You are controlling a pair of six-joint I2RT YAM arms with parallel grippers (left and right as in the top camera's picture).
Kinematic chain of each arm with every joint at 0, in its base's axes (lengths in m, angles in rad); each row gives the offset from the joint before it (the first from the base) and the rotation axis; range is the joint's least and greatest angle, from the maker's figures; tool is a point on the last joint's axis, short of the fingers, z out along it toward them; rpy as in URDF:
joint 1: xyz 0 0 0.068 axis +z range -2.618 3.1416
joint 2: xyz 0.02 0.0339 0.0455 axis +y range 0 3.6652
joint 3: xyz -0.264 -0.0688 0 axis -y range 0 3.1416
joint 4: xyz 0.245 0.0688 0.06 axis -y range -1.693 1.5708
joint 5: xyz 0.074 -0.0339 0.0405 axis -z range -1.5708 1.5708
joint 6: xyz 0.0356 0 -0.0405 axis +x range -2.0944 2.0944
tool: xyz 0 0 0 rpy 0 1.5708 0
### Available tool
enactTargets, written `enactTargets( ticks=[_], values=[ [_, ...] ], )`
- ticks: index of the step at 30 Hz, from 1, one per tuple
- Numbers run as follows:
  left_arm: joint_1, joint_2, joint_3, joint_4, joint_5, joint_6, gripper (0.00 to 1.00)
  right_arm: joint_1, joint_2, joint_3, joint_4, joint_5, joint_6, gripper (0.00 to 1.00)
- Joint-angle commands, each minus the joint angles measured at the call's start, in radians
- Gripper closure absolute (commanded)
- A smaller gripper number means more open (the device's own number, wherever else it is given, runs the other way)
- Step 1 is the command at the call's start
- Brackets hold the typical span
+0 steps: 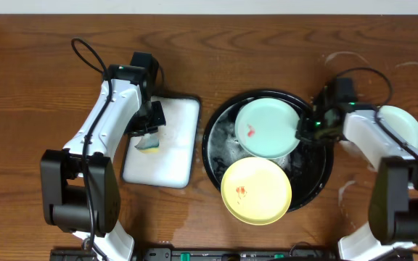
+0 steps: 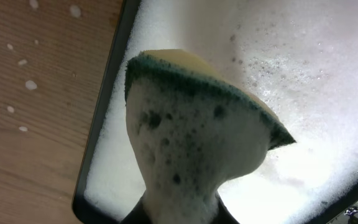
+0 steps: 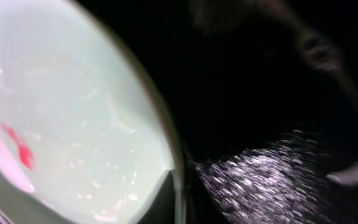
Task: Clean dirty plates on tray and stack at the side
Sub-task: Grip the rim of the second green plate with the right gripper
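The black tray (image 1: 316,174) holds a mint-green plate (image 1: 267,127) with a red stain, and a pale yellow plate (image 1: 256,190) with a red stain that overlaps the tray's front rim. A second mint-green plate (image 1: 403,123) lies on the table at the right, outside the tray. My right gripper (image 1: 305,130) is shut on the right rim of the stained mint plate (image 3: 73,124); its fingers (image 3: 178,194) pinch the edge above the wet tray (image 3: 272,174). My left gripper (image 1: 149,138) is shut on a foamy green sponge (image 2: 191,143) over the white dish.
The white rectangular dish (image 1: 169,156) stands left of the tray and is full of foam (image 2: 303,68). Foam drops dot the wood (image 2: 23,81) beside its dark edge. Cables run over both arms. The right arm lies partly over the side plate.
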Motion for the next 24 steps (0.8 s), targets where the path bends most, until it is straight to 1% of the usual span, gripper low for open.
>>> enactTargets(
  ticks=[1, 5, 7, 9, 11, 15, 17, 19, 21, 22, 24],
  values=[
    [0.0, -0.002, -0.001, -0.002, -0.012, 0.007, 0.87, 0.025, -0.012, 0.018, 0.023, 0.014, 0.075, 0.77],
    [-0.002, -0.002, -0.001, -0.002, 0.001, 0.023, 0.87, 0.025, -0.06, 0.072, -0.004, 0.02, -0.082, 0.75],
    [-0.003, -0.002, -0.001, -0.002, 0.034, 0.081, 0.88, 0.025, -0.097, 0.119, -0.049, 0.021, -0.217, 0.74],
    [-0.003, -0.002, -0.001, 0.003, 0.075, 0.157, 0.88, 0.026, -0.137, 0.16, -0.099, 0.021, -0.311, 0.73],
    [-0.004, -0.002, -0.011, 0.036, 0.074, 0.201, 0.89, 0.026, -0.178, 0.179, -0.121, 0.021, -0.332, 0.73],
    [-0.011, -0.001, -0.091, 0.177, 0.14, 0.2, 0.89, 0.026, -0.24, 0.18, -0.136, 0.02, -0.33, 0.73],
    [-0.019, 0.001, -0.153, 0.259, 0.129, 0.2, 0.88, 0.026, -0.253, 0.18, -0.15, 0.02, -0.33, 0.72],
    [-0.022, 0.002, -0.227, 0.355, 0.127, 0.193, 0.83, 0.026, -0.256, 0.18, -0.171, 0.02, -0.33, 0.72],
    [-0.022, 0.002, -0.286, 0.442, 0.127, 0.184, 0.73, 0.026, -0.256, 0.18, -0.192, 0.02, -0.33, 0.72],
    [-0.022, 0.003, -0.314, 0.49, 0.127, 0.184, 0.72, 0.026, -0.256, 0.18, -0.2, 0.02, -0.33, 0.73],
    [-0.024, 0.005, -0.362, 0.567, 0.127, 0.184, 0.62, 0.026, -0.256, 0.18, -0.204, 0.02, -0.33, 0.73]
  ],
)
